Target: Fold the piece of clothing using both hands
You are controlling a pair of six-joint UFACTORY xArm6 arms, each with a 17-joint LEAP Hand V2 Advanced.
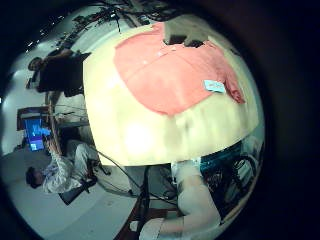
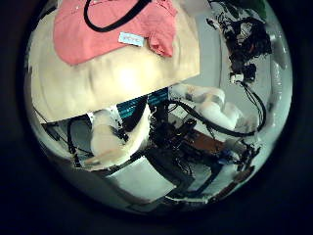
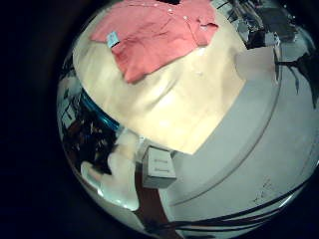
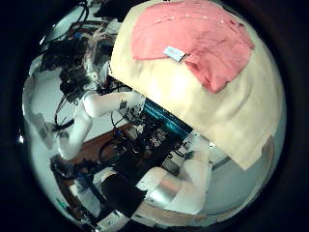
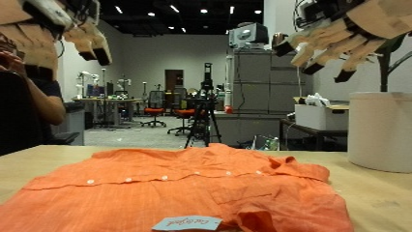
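An orange button-up shirt point(image 5: 193, 188) lies spread flat on the tan table point(image 5: 26, 159), collar side toward the right, with a white label point(image 5: 187, 223) showing. The shirt's side near my right hand is bunched in a fold. Both hands hang high above the table, well clear of the cloth. My left hand point(image 5: 67, 26) has relaxed fingers pointing down and holds nothing. My right hand point(image 5: 338, 37) has its fingers spread and is empty too. The palm views show the shirt point(image 1: 175, 70) point(image 2: 108, 29) point(image 3: 155, 38) point(image 4: 188, 39) from far above, small on the table.
A white cylindrical container point(image 5: 383, 130) stands on the table on my right hand's side. Bare tabletop point(image 3: 189, 95) surrounds the shirt on all sides. Room equipment and racks stand behind the table.
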